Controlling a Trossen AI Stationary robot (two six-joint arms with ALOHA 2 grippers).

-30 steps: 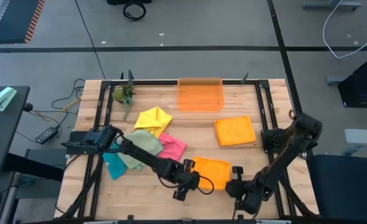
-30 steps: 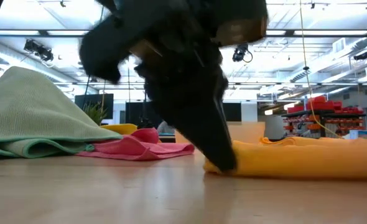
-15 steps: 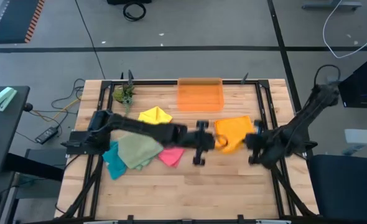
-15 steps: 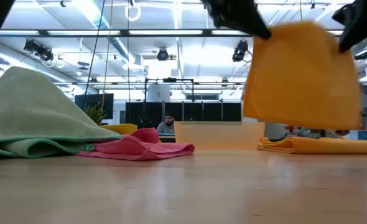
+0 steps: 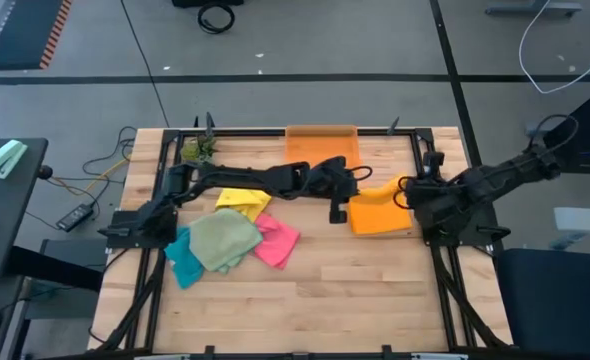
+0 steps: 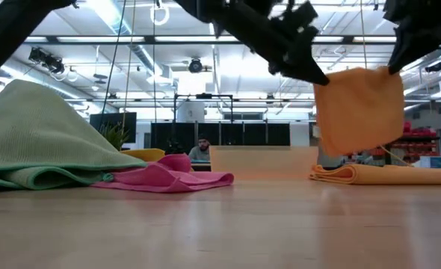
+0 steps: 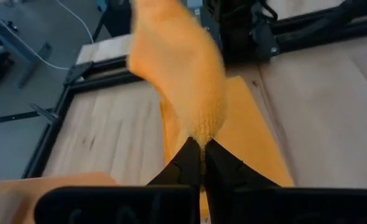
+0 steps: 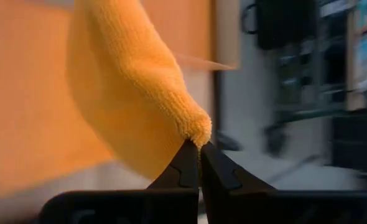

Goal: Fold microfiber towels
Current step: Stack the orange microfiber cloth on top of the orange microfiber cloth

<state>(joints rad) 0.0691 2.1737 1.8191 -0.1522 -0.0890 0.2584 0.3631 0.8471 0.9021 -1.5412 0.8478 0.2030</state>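
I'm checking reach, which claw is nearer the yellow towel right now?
Left. The left claw hangs right of the yellow towel. The right claw is farther right, beyond the orange towel both hold.

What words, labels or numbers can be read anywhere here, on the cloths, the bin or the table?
None can be read.
Hanging orange towel: no tag or print visible.
Orange bin: plain, no label visible.
Table: bare wood, no markings.
Red items on the distant shelves: too small to show any text.

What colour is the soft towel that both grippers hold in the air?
Orange; the hanging microfiber towel shows best in the low view.
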